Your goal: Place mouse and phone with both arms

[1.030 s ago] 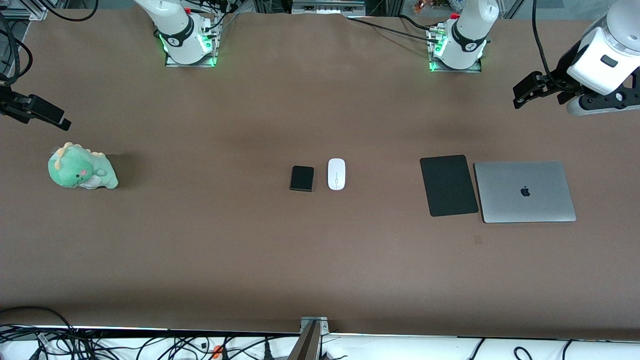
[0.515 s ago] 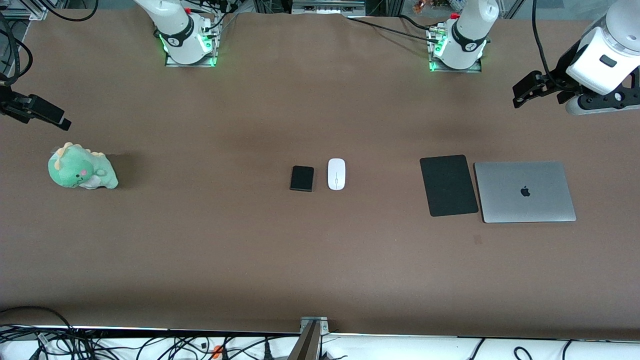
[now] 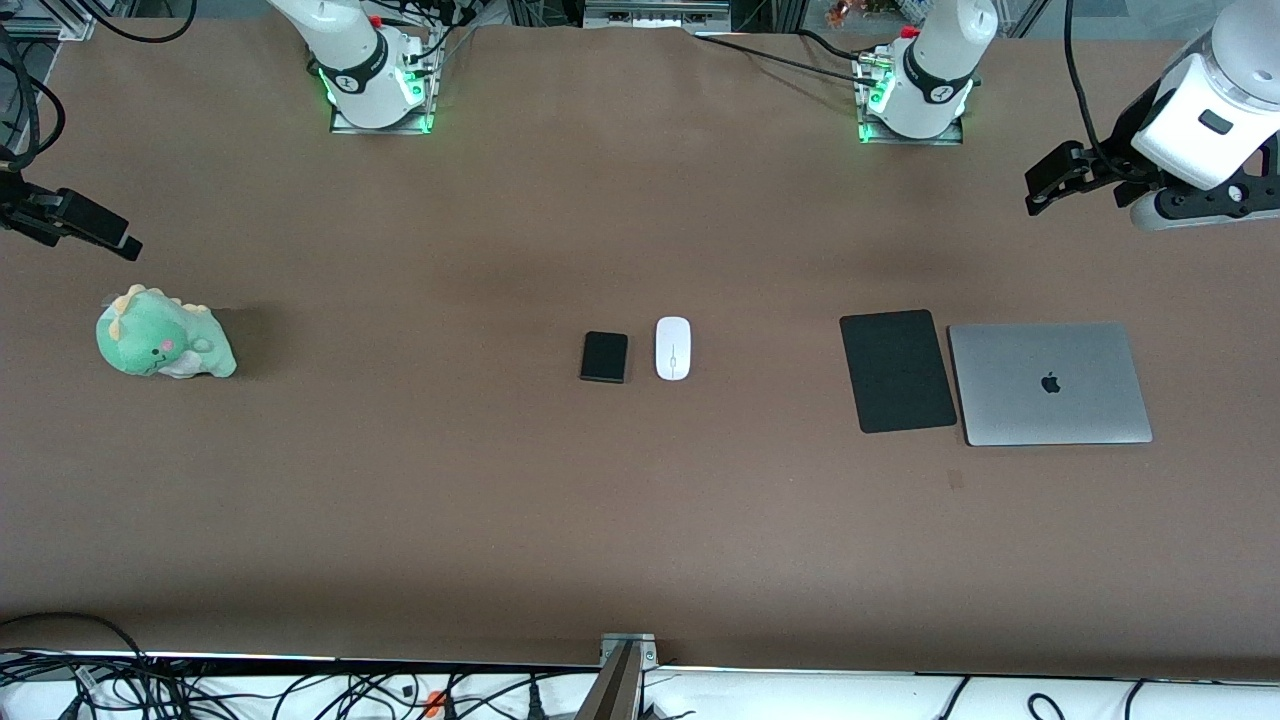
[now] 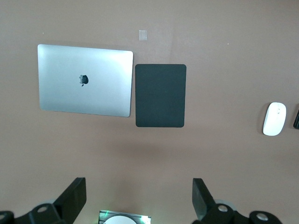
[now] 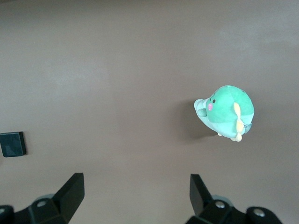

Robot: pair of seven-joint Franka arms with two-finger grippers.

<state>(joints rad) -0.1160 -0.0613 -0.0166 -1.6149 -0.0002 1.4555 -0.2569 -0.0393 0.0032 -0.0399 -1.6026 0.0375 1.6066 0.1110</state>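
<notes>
The right tool [image 3: 95, 230] hangs high over the right arm's end of the table [image 3: 420, 500], above bare cloth near the green plush dinosaur [image 3: 163, 334]. In the right wrist view its two fingers [image 5: 70, 191] stand wide apart with nothing between them. The phone [image 3: 604, 356] and the mouse [image 3: 673, 348] lie side by side in the middle of the table, close together but not touching. Both have the long axis running from the robots' bases toward the front camera. The phone is on the side of the right arm, the mouse on the side of the left arm. So I judge each arm takes the nearer thing. A black mouse pad [image 3: 897, 370] and a closed laptop [image 3: 1049, 383] lie toward the left arm's end. The left tool [image 3: 1060, 178] hangs above that end, also wide open and empty.
</notes>
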